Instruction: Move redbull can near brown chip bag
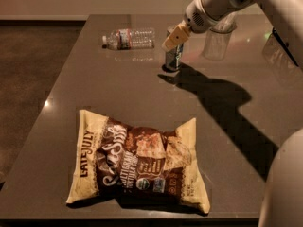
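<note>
The redbull can (173,60) stands upright at the far middle of the dark table (118,93). My gripper (174,37) reaches in from the upper right and sits right at the can's top, covering its upper part. Only the can's lower body shows. The brown chip bag (137,162), cream and dark brown with "Late July" lettering, lies flat near the front edge of the table, well apart from the can.
A clear plastic water bottle (130,38) lies on its side to the left of the can. A clear glass tumbler (217,44) stands to the can's right, behind my arm. The arm's shadow falls across the right side of the table.
</note>
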`<state>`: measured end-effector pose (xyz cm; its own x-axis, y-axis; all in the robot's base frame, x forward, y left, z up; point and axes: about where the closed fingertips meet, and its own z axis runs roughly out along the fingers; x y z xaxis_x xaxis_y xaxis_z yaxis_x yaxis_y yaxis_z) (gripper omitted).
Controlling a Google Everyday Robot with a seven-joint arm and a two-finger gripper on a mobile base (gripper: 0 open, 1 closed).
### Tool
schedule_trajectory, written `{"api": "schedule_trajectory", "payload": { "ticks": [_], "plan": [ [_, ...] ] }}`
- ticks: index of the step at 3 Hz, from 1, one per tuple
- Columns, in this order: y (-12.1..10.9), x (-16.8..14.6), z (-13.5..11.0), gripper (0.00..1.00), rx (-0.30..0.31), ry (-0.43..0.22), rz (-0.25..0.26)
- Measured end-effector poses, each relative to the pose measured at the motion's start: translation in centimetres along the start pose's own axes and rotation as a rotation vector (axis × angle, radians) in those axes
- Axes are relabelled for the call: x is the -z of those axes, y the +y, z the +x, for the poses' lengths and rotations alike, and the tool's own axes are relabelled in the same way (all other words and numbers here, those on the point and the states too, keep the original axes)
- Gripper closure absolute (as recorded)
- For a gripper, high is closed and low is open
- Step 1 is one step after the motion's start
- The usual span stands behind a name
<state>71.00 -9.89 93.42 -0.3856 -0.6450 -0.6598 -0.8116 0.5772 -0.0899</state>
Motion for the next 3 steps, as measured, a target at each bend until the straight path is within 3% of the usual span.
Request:
{"api": "schedule_trajectory", "payload": {
  "ticks": [1, 2, 3],
  "plan": [
    [0.5, 0.2, -0.5, 0.60, 0.005, -0.019, -0.030],
    [3.1, 1.9, -0.9, 0.82, 0.042, -0.053, -0.079],
    [7.9, 3.8, -0.6, 1.00, 0.112, -0.072, -0.172]
  ]
}}
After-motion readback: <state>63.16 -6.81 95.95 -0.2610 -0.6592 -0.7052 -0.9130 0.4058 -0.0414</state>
